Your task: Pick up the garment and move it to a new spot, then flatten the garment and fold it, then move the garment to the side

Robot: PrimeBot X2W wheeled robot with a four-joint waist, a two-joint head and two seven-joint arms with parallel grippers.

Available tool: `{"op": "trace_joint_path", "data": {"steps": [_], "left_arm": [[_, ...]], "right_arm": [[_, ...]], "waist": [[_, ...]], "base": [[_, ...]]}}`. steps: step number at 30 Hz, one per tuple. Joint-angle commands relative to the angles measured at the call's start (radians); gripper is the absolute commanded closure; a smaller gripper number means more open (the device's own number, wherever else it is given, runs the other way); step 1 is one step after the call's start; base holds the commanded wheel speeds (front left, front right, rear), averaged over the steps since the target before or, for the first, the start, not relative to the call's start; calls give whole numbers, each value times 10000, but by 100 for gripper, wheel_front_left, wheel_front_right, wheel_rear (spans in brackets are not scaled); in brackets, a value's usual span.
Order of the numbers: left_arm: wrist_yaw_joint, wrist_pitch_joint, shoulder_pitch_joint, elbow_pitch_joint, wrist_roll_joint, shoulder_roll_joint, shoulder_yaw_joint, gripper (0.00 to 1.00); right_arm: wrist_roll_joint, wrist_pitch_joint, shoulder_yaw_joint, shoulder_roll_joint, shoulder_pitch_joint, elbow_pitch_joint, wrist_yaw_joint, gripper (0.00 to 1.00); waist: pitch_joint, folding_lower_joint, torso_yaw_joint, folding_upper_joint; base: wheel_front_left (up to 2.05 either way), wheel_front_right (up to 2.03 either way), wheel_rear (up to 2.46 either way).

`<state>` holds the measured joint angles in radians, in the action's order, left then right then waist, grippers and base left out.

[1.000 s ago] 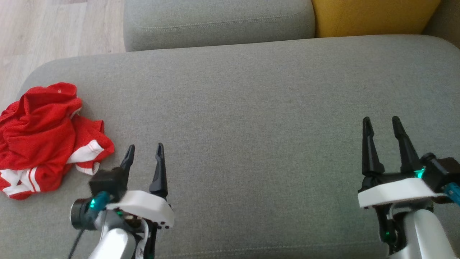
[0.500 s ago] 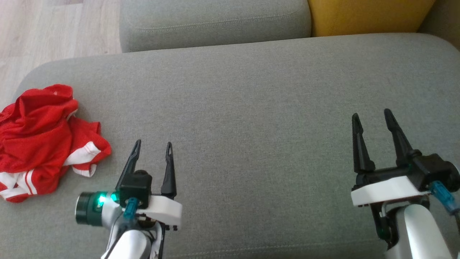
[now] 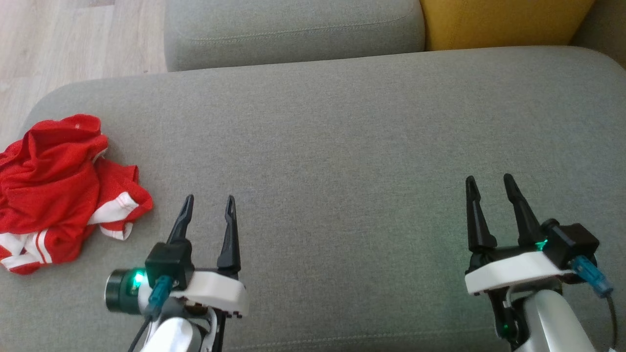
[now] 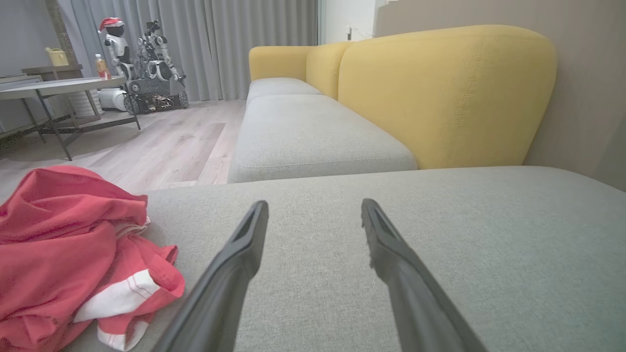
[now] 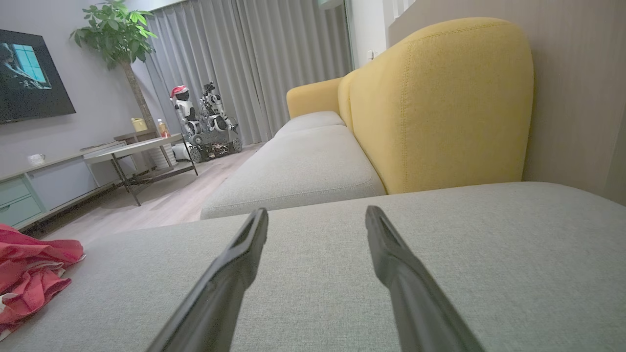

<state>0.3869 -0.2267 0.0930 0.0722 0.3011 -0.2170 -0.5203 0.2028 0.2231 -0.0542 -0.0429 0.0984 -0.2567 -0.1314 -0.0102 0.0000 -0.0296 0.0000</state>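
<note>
Both the left gripper [image 3: 210, 199] and the right gripper [image 3: 489, 178] hover wide open and empty over the sofa seat [image 3: 342, 146], the red garment [image 3: 54, 190] lying crumpled (untouched) at its left end, so pickup seems the step in hand, calling for a leftward reach and pinch.

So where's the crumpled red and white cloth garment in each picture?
Head view: crumpled red and white cloth garment at the left edge.
Left wrist view: garment, lower left.
Right wrist view: garment, lower left edge.
Shared landmark: the yellow fabric sofa back, upper right.
</note>
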Motion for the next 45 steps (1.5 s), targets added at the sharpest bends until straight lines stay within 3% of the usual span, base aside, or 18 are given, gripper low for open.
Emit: {"op": "trace_joint_path", "data": {"steps": [1, 13, 26, 34, 45], "left_arm": [[-142, -163, 269, -220, -326, 51, 519, 0], [-1432, -350, -116, 436, -1569, 1060, 1943, 0], [-2066, -350, -205, 676, -2084, 1519, 2677, 0], [-2126, -350, -278, 735, -2227, 1606, 2985, 0], [-2208, -350, -567, 559, -2353, 1640, 3413, 0]], "right_arm": [[-97, 198, -309, -70, 651, 215, 7, 0], [-653, 387, -539, -73, 846, -236, 7, 0], [-664, 387, -738, -73, 847, -290, 7, 0], [-675, 386, -1237, -73, 694, -336, 7, 0], [-503, 369, -1876, -73, 546, -449, 7, 0]], "waist": [[2, 0, -5, 0], [55, 0, -54, 0], [20, 0, 298, 0], [98, 0, 1527, 0], [204, 0, 3927, 0]], "base": [[0, 0, 0], [0, 0, 0], [0, 0, 0], [0, 0, 0], [0, 0, 0]]}}
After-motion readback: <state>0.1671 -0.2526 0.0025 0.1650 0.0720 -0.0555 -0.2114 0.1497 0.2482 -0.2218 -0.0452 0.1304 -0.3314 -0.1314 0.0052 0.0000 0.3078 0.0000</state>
